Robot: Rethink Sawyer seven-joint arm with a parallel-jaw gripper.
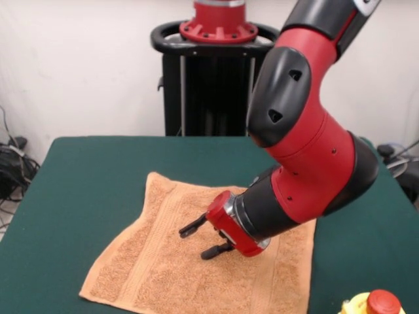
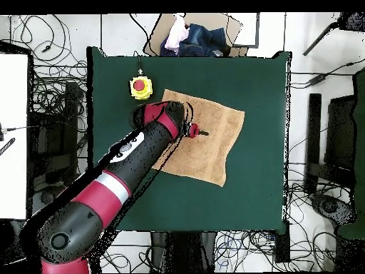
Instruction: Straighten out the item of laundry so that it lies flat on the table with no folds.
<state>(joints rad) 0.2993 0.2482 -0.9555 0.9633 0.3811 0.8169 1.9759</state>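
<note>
Front view, towel: the orange-tan towel (image 1: 196,261) lies spread on the green counter (image 1: 85,183), turned a little askew, band stripes near two edges. I see no fold; the part behind my arm is hidden.
Front view, hand: my hand (image 1: 208,239) hangs over the towel's middle, its two dark fingers (image 1: 193,227) spread apart with nothing between them. Whether the tips touch the cloth I cannot tell.
Front view, arm pose: forearm comes down from above, wrist bent so the fingers point sideways and slightly down, low over the cloth. My guess: a pose for pressing or sweeping, not for pinching a corner.
Front view, other: a yellow-and-red button box (image 1: 373,304) sits at the near edge, just beside the towel.
Overhead view, towel: it lies on the counter (image 2: 264,178), well inside every edge, a tilted square.
Overhead view, arm: my arm crosses one side of the towel (image 2: 217,143), hiding that part; the hand (image 2: 202,132) points toward the centre.
Judgement: the towel looks close to flat; the hidden part needs checking.
</note>
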